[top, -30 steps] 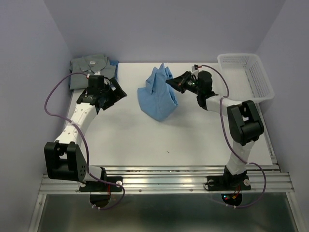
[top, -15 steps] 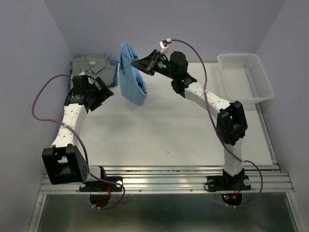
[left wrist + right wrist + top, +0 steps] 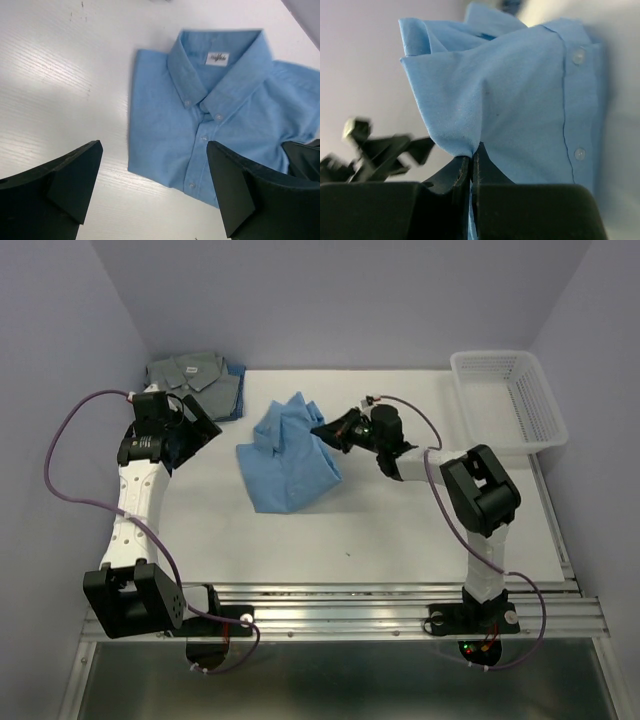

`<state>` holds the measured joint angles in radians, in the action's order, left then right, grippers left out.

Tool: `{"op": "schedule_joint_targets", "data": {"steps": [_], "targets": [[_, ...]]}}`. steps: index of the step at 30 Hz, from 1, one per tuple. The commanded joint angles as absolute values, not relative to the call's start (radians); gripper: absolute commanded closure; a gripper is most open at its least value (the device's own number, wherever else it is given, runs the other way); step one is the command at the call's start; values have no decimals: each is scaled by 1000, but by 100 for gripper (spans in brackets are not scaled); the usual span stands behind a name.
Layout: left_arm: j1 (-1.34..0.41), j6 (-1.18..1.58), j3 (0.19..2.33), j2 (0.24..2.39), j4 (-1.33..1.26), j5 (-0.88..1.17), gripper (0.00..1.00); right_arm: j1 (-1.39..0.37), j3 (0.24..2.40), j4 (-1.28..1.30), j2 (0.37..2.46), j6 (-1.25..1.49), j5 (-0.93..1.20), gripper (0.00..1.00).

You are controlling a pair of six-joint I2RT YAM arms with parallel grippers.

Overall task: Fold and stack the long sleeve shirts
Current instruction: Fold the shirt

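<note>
**Long sleeve shirts: two counted.**

1. Light blue shirt [image 3: 288,460]: folded, lying on the table [image 3: 400,530] left of centre. Its right edge is gathered up into the right fingers [image 3: 462,175], which are pressed fully together on a peak of the cloth.
2. Grey-green shirt [image 3: 190,375]: folded, collar up, at the far left corner of the table. A strip of darker blue cloth [image 3: 236,395] shows along its right side (we cannot tell what it belongs to).

**Fingers: two pairs.** The left fingers [image 3: 195,430] are spread wide with nothing between them. They sit between the two shirts and touch neither.

**Basket: one.** White mesh basket [image 3: 540,405] at the far right corner, well apart from both shirts.

**By view:**
- Only the top view takes in the grey-green shirt and the basket.
- Only the left wrist view shows the blue shirt's white neck label [image 3: 217,57]. We count four buttons there.
- Only the right wrist view shows the pinch itself, along with two buttons.

**Hard to make out:**
- The writing on the label is too small to read.
- A black shape at the left of the right wrist view is blurred.
- A dark edge at the right of the left wrist view is cut off.
</note>
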<state>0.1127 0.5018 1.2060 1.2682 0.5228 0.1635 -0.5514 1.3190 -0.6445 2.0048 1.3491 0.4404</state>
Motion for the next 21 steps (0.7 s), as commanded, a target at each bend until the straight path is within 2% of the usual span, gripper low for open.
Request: {"op": "schedule_joint_targets", "data": {"steps": [1, 4, 12, 14, 16, 18, 21], "targets": [[110, 500, 1195, 1250, 500, 173, 1, -453, 1109, -831, 1997, 1454, 443, 99], [106, 502, 1189, 1264, 480, 199, 1, -394, 1014, -827, 1964, 1424, 428, 99], [20, 499, 1197, 1322, 451, 201, 1, -301, 927, -744, 1930, 1338, 480, 99], [9, 492, 1186, 1336, 445, 201, 1, -288, 908, -704, 1916, 1299, 480, 95], [6, 486, 1187, 1353, 440, 206, 1, -262, 893, -649, 1893, 1246, 447, 77], [-32, 483, 1184, 1367, 431, 193, 1, -252, 913, -493, 1849, 1120, 387, 53], [-51, 480, 1166, 1387, 391, 195, 1, -252, 939, -297, 1758, 953, 251, 39]]}}
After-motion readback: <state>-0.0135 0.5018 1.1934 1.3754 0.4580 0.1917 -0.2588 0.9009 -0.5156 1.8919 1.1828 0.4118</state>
